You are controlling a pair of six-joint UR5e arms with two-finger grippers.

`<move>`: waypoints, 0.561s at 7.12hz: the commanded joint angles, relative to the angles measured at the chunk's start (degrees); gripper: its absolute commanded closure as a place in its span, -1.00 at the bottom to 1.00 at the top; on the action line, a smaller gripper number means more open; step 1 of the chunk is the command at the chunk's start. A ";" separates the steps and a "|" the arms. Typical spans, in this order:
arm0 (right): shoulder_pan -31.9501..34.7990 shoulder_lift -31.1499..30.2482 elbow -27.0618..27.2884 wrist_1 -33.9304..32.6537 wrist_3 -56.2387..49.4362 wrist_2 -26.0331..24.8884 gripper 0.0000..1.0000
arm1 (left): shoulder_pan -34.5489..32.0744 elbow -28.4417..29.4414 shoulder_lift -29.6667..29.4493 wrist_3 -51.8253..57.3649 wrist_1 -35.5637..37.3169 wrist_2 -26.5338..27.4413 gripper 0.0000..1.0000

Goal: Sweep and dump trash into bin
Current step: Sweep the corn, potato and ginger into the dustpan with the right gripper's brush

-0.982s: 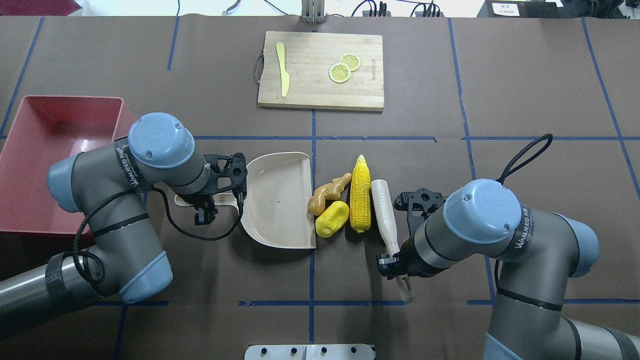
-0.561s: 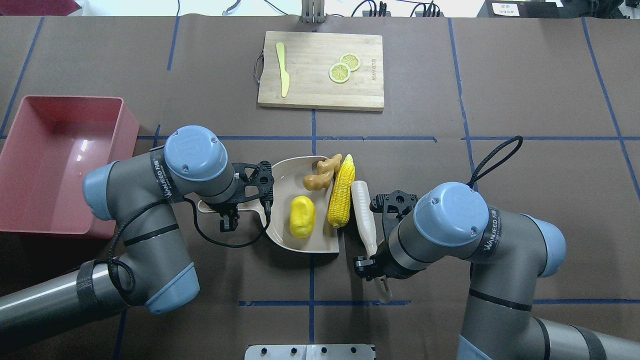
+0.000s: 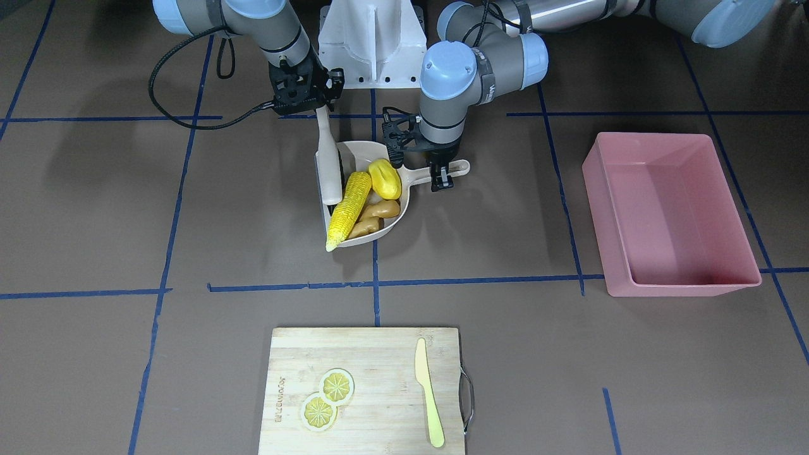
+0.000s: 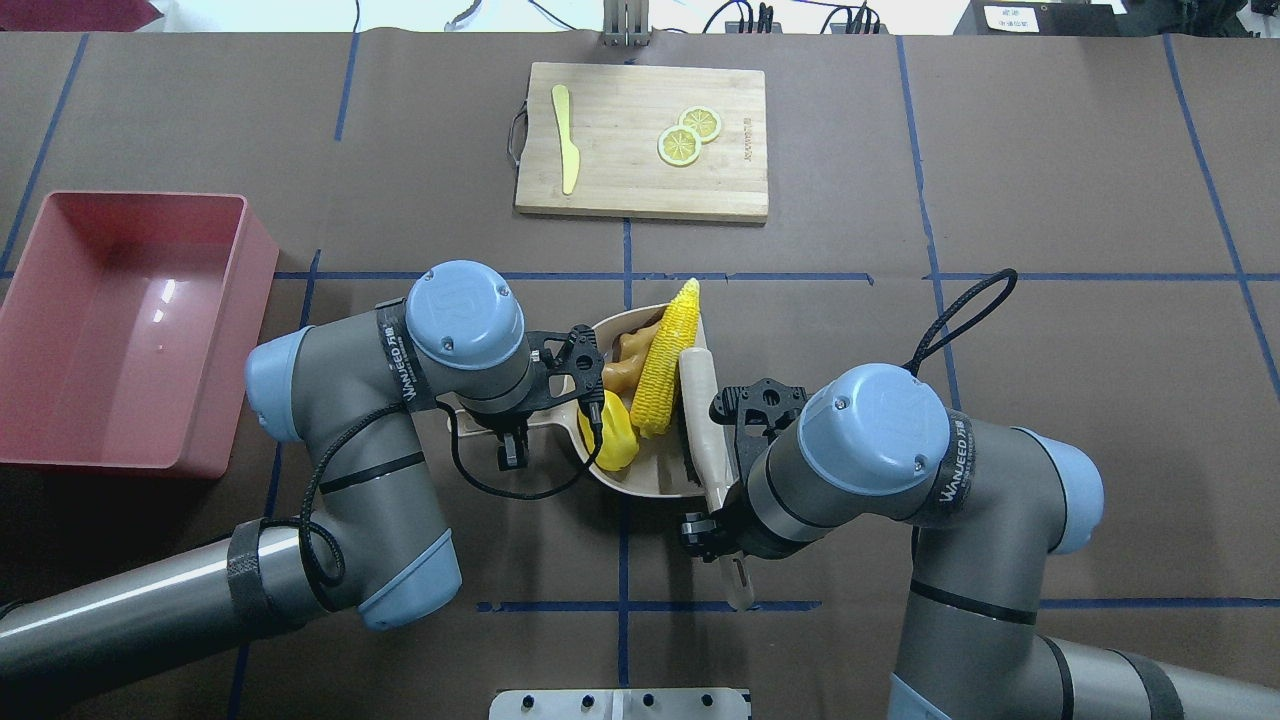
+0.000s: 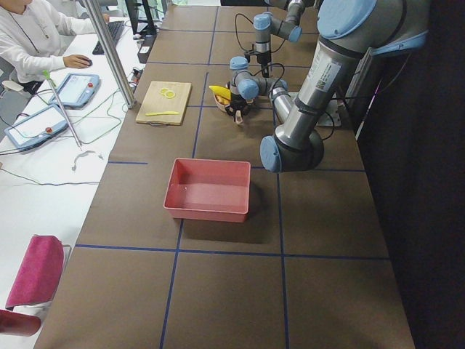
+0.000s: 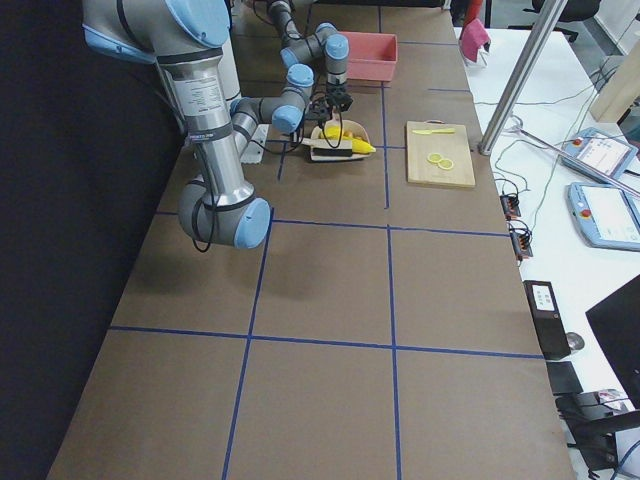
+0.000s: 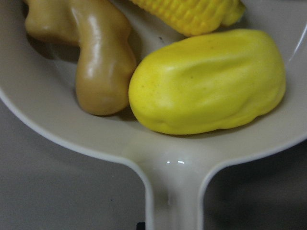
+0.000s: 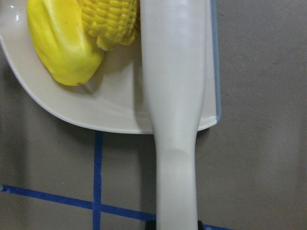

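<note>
Your 3 trash pieces [image 4: 662,365] fill the dustpan [image 4: 645,488], left gripper [image 3: 440,175] clamping its handle, right gripper [image 3: 319,104] clamping the brush [image 3: 328,164]; dumping into the bin [image 3: 682,287] remains.

A long yellow corn cob [image 3: 347,205] is laid slantwise in the beige dustpan [image 3: 360,155], with its pointed tip jutting past the rim. A lumpy yellow potato piece [image 3: 385,179] is lodged near the handle end, touching a tan knobbly ginger root [image 3: 376,213]. The pink rectangular bin [image 3: 670,208] is set open side up on the tabletop [image 3: 189,189], well apart.
</note>
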 commanded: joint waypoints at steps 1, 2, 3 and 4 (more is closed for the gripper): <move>1.16 -0.90 1.67 -0.59 0.15 0.31 1.00 | -0.13 -0.18 0.21 -1.63 -3.99 -0.09 0.89; 1.52 -2.64 4.64 -3.64 0.15 0.57 1.00 | -0.22 -0.01 0.21 -5.04 -6.88 -0.18 0.89; 1.96 -2.66 7.11 -6.89 0.07 0.83 1.00 | -0.31 -0.01 0.99 -6.55 -9.87 -0.18 0.89; 3.18 -2.75 9.83 -10.67 0.07 1.18 1.00 | -0.39 -0.01 1.70 -8.48 -11.73 -0.27 0.90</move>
